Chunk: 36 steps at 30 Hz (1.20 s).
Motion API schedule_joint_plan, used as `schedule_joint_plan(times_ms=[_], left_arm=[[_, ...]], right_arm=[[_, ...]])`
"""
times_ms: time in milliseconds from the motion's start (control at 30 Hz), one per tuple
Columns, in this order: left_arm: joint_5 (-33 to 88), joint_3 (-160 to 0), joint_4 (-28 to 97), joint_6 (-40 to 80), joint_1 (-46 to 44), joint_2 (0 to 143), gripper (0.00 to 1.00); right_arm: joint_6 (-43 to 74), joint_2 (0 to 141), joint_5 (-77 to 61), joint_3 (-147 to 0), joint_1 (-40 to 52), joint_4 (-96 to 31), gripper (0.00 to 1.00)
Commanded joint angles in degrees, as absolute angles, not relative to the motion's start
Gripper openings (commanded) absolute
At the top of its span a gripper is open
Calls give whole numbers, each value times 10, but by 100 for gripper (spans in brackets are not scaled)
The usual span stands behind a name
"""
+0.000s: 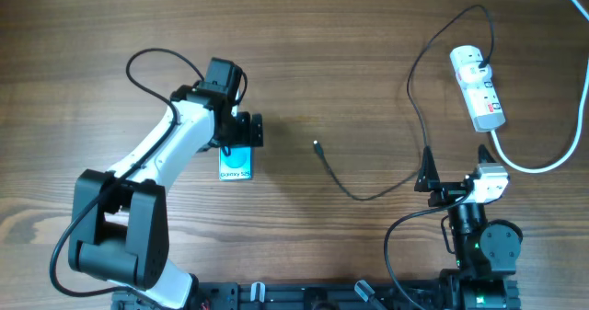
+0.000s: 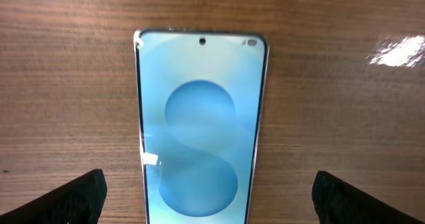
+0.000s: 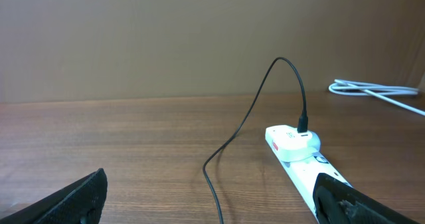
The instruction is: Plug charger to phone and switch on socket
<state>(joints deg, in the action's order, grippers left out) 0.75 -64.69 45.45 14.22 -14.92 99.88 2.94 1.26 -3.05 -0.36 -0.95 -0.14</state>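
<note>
Overhead, left tool [image 1: 241,141] straddles phone [image 1: 236,168]; charger [image 1: 354,194] lies apart.

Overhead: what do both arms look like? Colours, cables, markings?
The left arm has white links, black joints, a thin black cable looping beside it. The right arm: mostly black, white wrist block, black cable loop, green light. The left gripper and right gripper have black fingers. No readable markings.
</note>
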Motion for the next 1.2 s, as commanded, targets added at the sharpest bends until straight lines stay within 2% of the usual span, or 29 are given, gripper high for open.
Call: schedule_joint_plan(times_ms=[0,233,300,400,833,900,967,1000,1033,1067,1167], left_arm=[[16,-653,475,138,-148,1012,100],[1,-652,454,140,-148,1080,100],[1,-651,449,140,-148,1094,96],[1,-648,443,147,-148,1106,80],[-39,-648,380,187,-148,1107,69],[-47,-648,379,187,-148,1107,70],[-46,-648,375,190,-148,1107,76],[-46,-648,375,189,-148,1107,80],[-46,-648,375,189,-148,1107,92],[-45,-648,374,189,-148,1107,100],[-46,-648,371,167,-146,1107,100]], right_arm=[[34,8,-39,-3,-13,1,100],[34,8,-39,-3,-13,1,100],[34,8,-39,-3,-13,1,100],[34,8,-39,-3,-13,1,100],[34,8,-39,-3,-13,1,100],[34,8,-39,-3,-13,1,100],[34,8,-39,-3,-13,1,100],[34,8,-39,-3,-13,1,100],[34,8,-39,-3,-13,1,100],[34,8,-39,-3,-13,1,100],[34,8,-39,-3,-13,1,100]])
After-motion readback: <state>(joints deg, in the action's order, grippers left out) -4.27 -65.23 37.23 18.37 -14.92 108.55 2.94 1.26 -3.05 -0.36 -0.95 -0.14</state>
